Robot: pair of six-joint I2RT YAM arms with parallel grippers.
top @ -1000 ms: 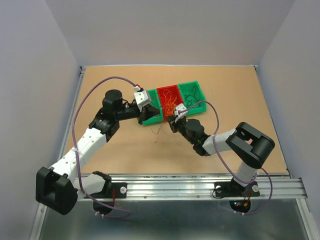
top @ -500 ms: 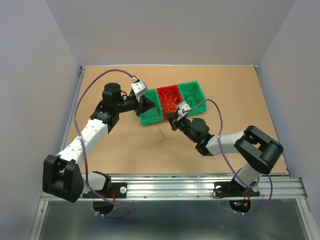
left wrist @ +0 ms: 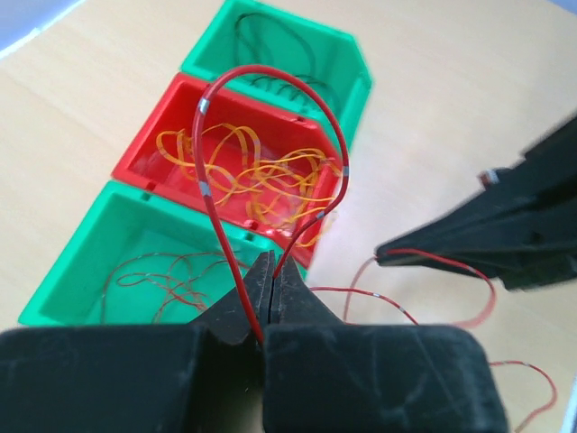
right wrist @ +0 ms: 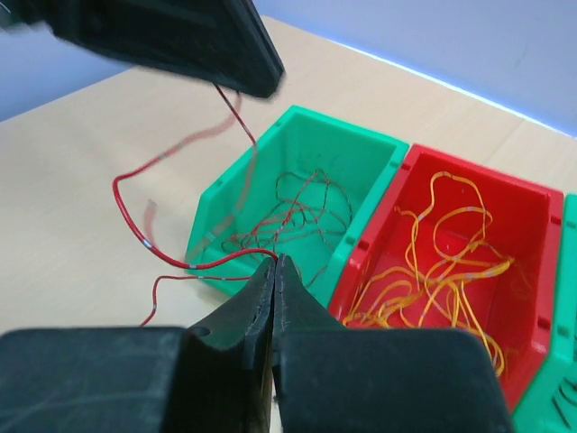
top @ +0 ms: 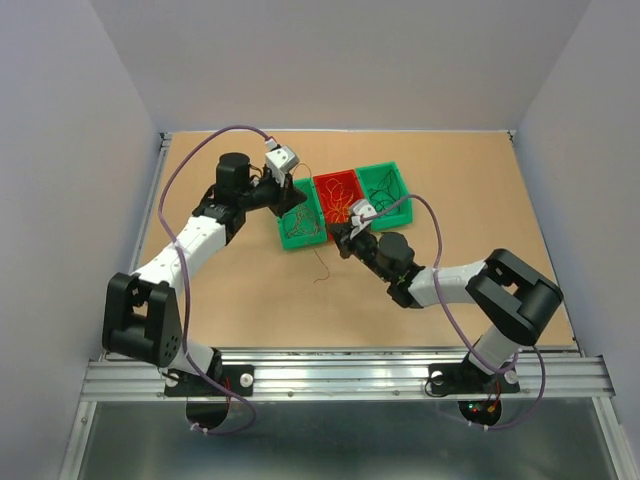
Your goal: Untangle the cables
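Note:
My left gripper (top: 293,200) hangs above the left green bin (top: 290,241) and is shut on a thin red cable (left wrist: 204,106) that arches up in a loop above its tips (left wrist: 272,263). My right gripper (top: 343,243), just in front of the bins, is shut on a red cable (right wrist: 144,242) at its tips (right wrist: 278,262). That cable curves away toward the left gripper (right wrist: 257,81). The left green bin (right wrist: 356,244) holds thin red and dark strands. The red bin (left wrist: 144,149) holds orange-yellow cables (left wrist: 261,176). The right green bin (left wrist: 356,68) holds dark strands.
The three bins stand side by side in a slanted row at the table's far middle, the red bin (top: 330,180) between the green ones (top: 403,212). A thin loose strand (top: 320,268) trails on the bare table in front of them. Grey walls enclose the table.
My left gripper has moved toward the far side, from the front of the left green bin to above it, with the red cable. My right gripper has stayed near the bins' front edge.

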